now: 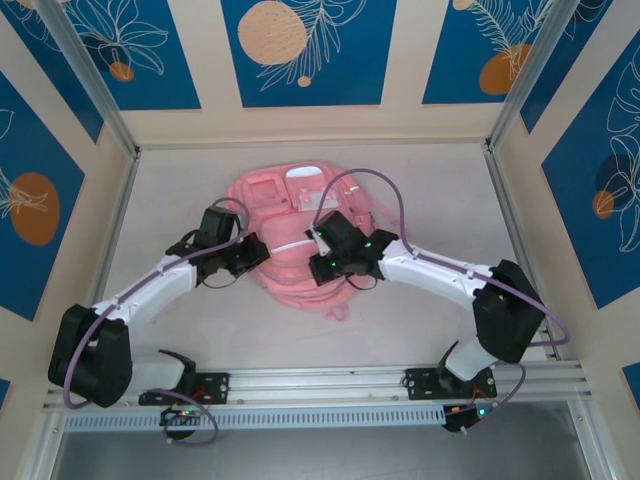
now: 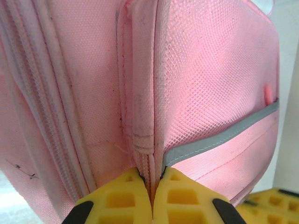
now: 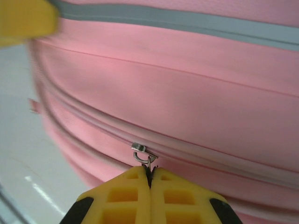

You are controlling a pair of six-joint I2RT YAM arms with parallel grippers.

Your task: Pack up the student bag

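Left wrist: left gripper (image 2: 152, 179) yellow pads pressed tight, pinching seam fold of soft pink mesh student bag (image 2: 215, 79). Right wrist: right gripper (image 3: 149, 173) nips sm. metal zipper pull (image 3: 141, 153).

A large, soft pink student bag (image 1: 262, 200) with white zipper trim and a grey strip lies flat, mid-table (image 1: 430, 190).

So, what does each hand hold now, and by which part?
The left hand pinches the pink bag by a raised fabric seam beside its mesh pocket. The right hand pinches the same bag by its metal zipper pull.
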